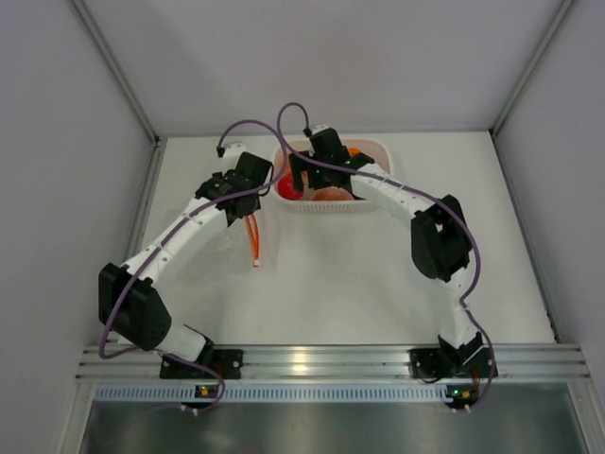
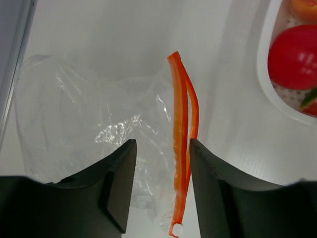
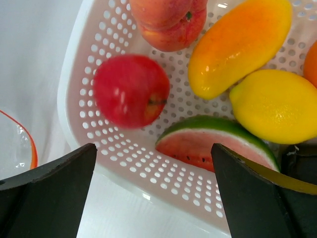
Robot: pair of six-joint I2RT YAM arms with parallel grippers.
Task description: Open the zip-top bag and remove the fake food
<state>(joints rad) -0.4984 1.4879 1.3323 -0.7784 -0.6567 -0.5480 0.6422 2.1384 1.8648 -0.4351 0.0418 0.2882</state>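
The left gripper (image 2: 161, 186) stands with its jaws parted and nothing pinched. The orange-red zip strip (image 2: 181, 124) shows through the gap, its outline meeting that of the right-hand finger in the view, though I cannot tell whether the two touch. The strip belongs to the zip-top bag (image 2: 74, 124), which lies crumpled on the white table (image 1: 359, 274) under and ahead of this gripper. The strip's two tracks bow slightly apart along the middle of their length (they meet again at the far tip). A small white slider end shows at the near end of the strip. Just right of the bag, and apart from it, is the rim of the white perforated basket (image 2: 265, 74).

The right gripper (image 3: 153, 163) hangs over the near wall of that basket with its jaws spread wide and nothing between them. The fake food (image 3: 218, 89) lies inside the basket. A red apple (image 3: 130, 91) sits nearest the left wall, with a peach (image 3: 168, 22) beyond it. A watermelon slice (image 3: 213, 144) lies near the front wall. Behind the slice are a lemon (image 3: 275, 106) and a mango (image 3: 240, 44), which touch each other. An orange piece (image 3: 311, 64) is cut off by the frame's right edge. A dark piece (image 3: 299, 161) is mostly hidden behind the right-hand finger, too little of it showing to name.

From overhead, both arms reach toward the table's far side, the left over the bag and the right over the basket.
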